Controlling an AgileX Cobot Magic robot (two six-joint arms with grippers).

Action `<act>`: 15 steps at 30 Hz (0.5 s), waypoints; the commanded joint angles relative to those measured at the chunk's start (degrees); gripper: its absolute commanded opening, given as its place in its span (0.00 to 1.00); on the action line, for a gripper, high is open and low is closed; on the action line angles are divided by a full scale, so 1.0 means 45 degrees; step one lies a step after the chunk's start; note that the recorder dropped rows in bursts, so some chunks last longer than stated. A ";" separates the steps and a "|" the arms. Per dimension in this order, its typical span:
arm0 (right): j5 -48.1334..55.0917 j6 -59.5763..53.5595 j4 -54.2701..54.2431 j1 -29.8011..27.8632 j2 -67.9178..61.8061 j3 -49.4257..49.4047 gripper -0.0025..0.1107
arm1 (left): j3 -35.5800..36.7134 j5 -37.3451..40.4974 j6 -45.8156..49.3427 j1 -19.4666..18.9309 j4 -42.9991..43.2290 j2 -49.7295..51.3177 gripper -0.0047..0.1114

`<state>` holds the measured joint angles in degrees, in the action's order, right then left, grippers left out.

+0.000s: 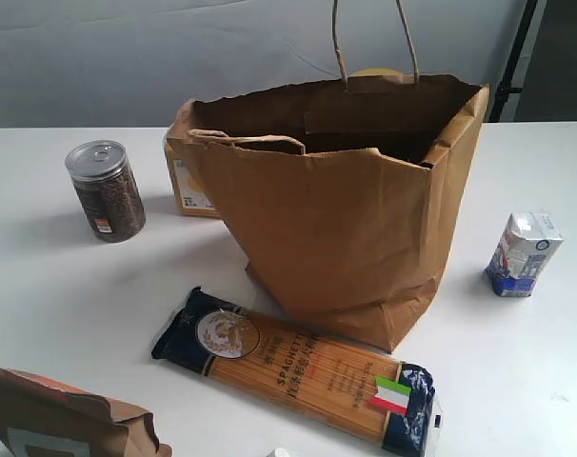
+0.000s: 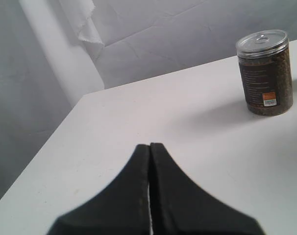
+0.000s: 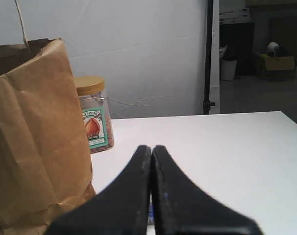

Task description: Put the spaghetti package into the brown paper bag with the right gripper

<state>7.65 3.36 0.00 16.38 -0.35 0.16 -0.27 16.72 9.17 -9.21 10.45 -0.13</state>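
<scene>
A spaghetti package (image 1: pixel 293 367) lies flat on a white table (image 1: pixel 60 305), just beside the foot of a tall brown paper bag (image 1: pixel 336 219) that stands open at the top. The right gripper (image 3: pixel 152 148) has its black fingers (image 3: pixel 129 196) pressed together and holds nothing. The bag rises close beside them, but the package is out of their camera's sight, so its distance from them cannot be told. The left gripper (image 2: pixel 149 146) is likewise closed and empty, well away from the package.

The package looks light and long, and its clear film is probably slick. The bundle of pasta inside should stay fairly stiff, yet it is brittle – a hard squeeze could snap strands. The best hold is likely across the narrow width near the middle, so neither navy end droops.
</scene>
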 commanded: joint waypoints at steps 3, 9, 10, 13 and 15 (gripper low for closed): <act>0.0014 -0.0001 0.0078 -0.0097 0.0078 -0.0037 0.02 | 0.0060 -0.0068 -0.0046 0.0022 -0.0059 0.0028 0.04; -0.0023 -0.0001 -0.0664 -0.0097 0.0078 -0.0037 0.02 | 0.0060 -0.0068 -0.0046 0.0022 -0.0059 0.0028 0.04; -0.0214 -0.0001 -0.0963 -0.0097 0.0078 -0.0037 0.02 | 0.0060 -0.0068 -0.0046 0.0022 -0.0059 0.0028 0.04; -0.0634 -0.0001 -0.1707 -0.0067 0.0078 -0.0024 0.02 | 0.0060 -0.0068 -0.0046 0.0022 -0.0059 0.0028 0.04; -0.0209 0.0405 -0.1779 -0.0018 -0.0322 0.0613 0.02 | 0.0060 -0.0068 -0.0046 0.0022 -0.0059 0.0028 0.04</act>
<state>6.24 3.66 -6.37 16.38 -0.35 0.57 -0.27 16.72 9.17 -9.21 10.45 -0.13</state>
